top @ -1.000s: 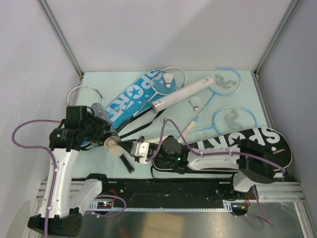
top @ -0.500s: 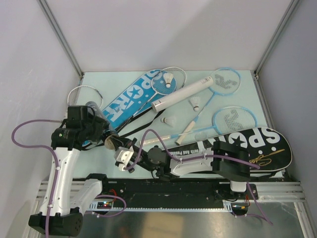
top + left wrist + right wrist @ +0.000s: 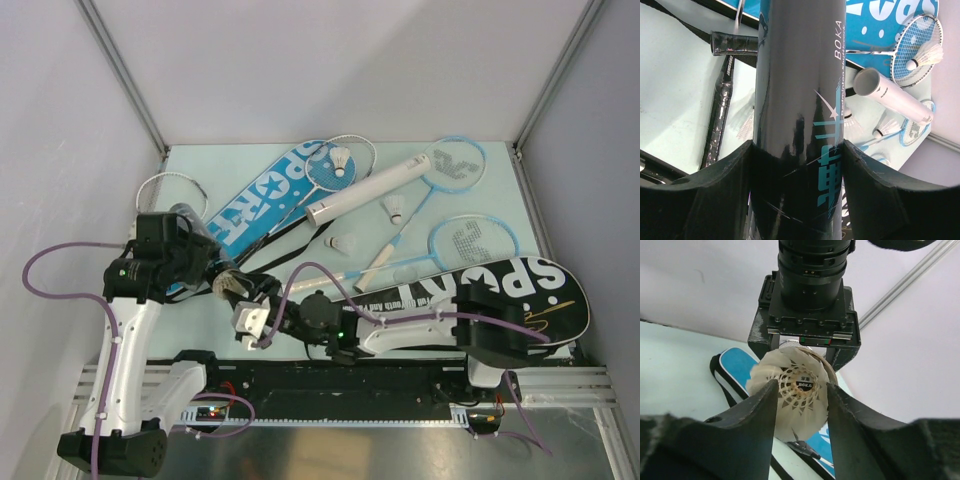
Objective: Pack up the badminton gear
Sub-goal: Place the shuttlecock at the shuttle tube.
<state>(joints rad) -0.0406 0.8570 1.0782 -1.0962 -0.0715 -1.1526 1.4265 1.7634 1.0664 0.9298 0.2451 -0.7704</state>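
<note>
The shuttlecock (image 3: pixel 800 390) hangs at the near end of the black tube (image 3: pixel 800 100), its feather skirt open toward the right wrist camera and its cork pointing away. Whether it has entered the tube cannot be told. The right fingers (image 3: pixel 750 430) stand parted at 9 and 3 o'clock of the skirt; whether they press the feathers cannot be told. The left fingers (image 3: pixel 725 175) are closed on the black tube, one on each side, and carry it above the surface (image 3: pixel 200 165).

From above, this group sits toward 8 o'clock of the surface. The shuttlecock (image 3: pixel 230 283) lies between the left fingers (image 3: pixel 200 262) and the right fingers (image 3: pixel 250 292), and the black tube (image 3: pixel 190 214) slants from 11 to 5 o'clock.

At 1 o'clock of the group, the blue cover (image 3: pixel 265 195) lies flat with a white racket head (image 3: pixel 335 175) on its far end. A second shuttlecock (image 3: pixel 343 160) rests on those strings. The white tube (image 3: pixel 360 190) lies slantwise just beside the cover, at its 3 o'clock.

Two loose shuttlecocks (image 3: pixel 397 208) lie near the white tube, one at its 4 o'clock and one at its 6 o'clock. Two light-blue rackets (image 3: pixel 455 162) lie toward 2 o'clock of the surface. The black cover (image 3: pixel 520 285) stretches along the edge at 4 o'clock, partly under the right arm.
</note>
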